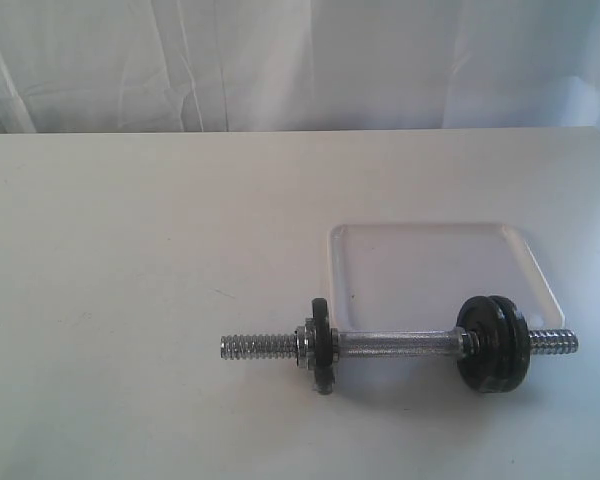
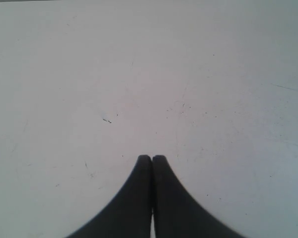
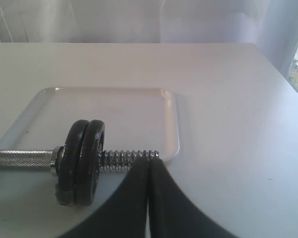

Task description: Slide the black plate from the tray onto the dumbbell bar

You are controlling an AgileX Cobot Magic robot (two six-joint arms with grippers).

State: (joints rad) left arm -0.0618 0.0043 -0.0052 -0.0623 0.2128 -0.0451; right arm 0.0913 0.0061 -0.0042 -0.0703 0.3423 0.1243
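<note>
Lower centre, exterior view: dumbbell bar (image 1: 400, 347) lies level on the white table (image 1: 130, 300), left to right, along the lower edge of the tray (image 1: 430, 275). Whether it touches the rim cannot be told.

Black plate (image 1: 507, 335) is threaded on the bar's right end, upright, flush against a second black disc (image 1: 472, 345) on its inner side. Bare thread sticks out past it to the right. Toward the left end: 1 smaller black disc (image 1: 320, 345) with a silver collar nut (image 1: 302, 345) on its outer side.

White curtain (image 1: 280, 60) fills the top of the frame. Neither arm shows in this view.

Right gripper (image 3: 149, 161): jaws fully together, nothing held. Its fingertips are well above the bar, not touching it.

Left gripper (image 2: 151, 157): jaws fully together, nothing held, over bare table with only faint scuffs.
</note>
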